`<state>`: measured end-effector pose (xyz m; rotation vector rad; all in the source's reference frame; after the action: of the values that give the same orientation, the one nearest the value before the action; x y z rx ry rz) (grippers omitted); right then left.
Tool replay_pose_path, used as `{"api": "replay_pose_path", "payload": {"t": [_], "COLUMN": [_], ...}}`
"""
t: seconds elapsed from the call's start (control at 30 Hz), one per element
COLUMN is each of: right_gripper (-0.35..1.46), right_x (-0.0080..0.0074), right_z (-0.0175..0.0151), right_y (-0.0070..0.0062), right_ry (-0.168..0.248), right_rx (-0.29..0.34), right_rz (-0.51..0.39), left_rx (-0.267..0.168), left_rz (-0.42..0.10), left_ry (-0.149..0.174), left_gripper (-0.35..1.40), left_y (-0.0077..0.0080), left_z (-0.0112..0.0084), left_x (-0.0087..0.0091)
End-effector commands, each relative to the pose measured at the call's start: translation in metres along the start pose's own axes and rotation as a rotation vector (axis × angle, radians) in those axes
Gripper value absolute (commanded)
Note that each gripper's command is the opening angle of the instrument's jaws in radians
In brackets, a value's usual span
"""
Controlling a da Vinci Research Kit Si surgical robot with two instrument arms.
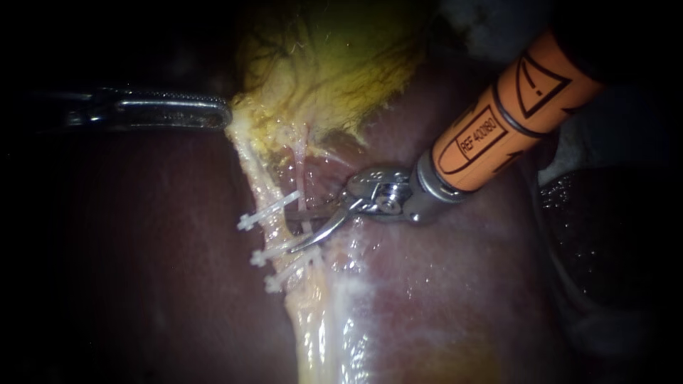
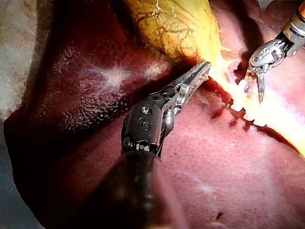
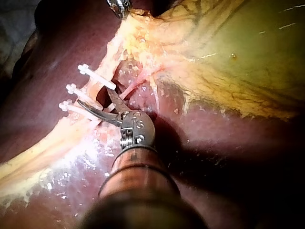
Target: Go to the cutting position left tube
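Note:
The left tube [image 1: 265, 186] runs as a pale yellow band from the gallbladder [image 1: 334, 64] down across the liver [image 1: 142, 249]. It carries three white clips: a top clip [image 1: 269, 210] and two lower ones [image 1: 276, 251] close together. My right instrument [image 1: 290, 230], on an orange shaft, has its blades open astride the tube just below the top clip. The right wrist view shows the blades [image 3: 95, 98] spread among the clips [image 3: 95, 76]. My left instrument [image 1: 222, 114] is shut on the gallbladder's edge and holds it taut.
A thin pale tube [image 1: 300, 160] runs right of the clipped one, above the right instrument's hinge. In the left wrist view, the left instrument [image 2: 199, 72] lies across the liver [image 2: 228, 162], with the right instrument [image 2: 254, 93] beyond the clips [image 2: 237, 106]. Dark liver lies all round.

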<state>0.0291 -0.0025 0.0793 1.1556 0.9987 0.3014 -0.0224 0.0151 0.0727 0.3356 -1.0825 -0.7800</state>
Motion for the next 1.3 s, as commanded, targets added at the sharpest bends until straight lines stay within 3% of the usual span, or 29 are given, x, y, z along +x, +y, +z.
{"api": "replay_pose_path", "payload": {"t": [0.03,0.4,0.9,1.07,1.3], "right_gripper": [1.24,1.24,1.2,1.09,0.9], "right_x": [0.0001,0.0013,0.0026,0.0028,0.0032], "right_z": [0.0002,0.0018,0.0045,0.0053,0.0061], "right_y": [0.0001,0.0005,-0.0003,-0.0009,-0.0019], "right_ry": [0.0,0.048,0.121,0.132,0.226], "right_rx": [0.003,0.032,0.092,0.121,0.213], "right_rz": [-0.001,0.014,0.024,-0.043,-0.12], "left_rx": [0.0,0.0,0.001,0.0,0.0], "left_rz": [0.0,0.0,0.0,0.0,0.0], "left_ry": [0.0,0.0,0.0,0.0,0.003], "left_gripper": [-0.35,-0.35,-0.35,-0.35,-0.35], "left_y": [0.0,0.0,0.0001,0.0001,0.0001], "left_z": [0.0,0.0,0.0,0.0001,0.0001], "left_x": [0.0,0.0,0.0,0.0,0.0]}}
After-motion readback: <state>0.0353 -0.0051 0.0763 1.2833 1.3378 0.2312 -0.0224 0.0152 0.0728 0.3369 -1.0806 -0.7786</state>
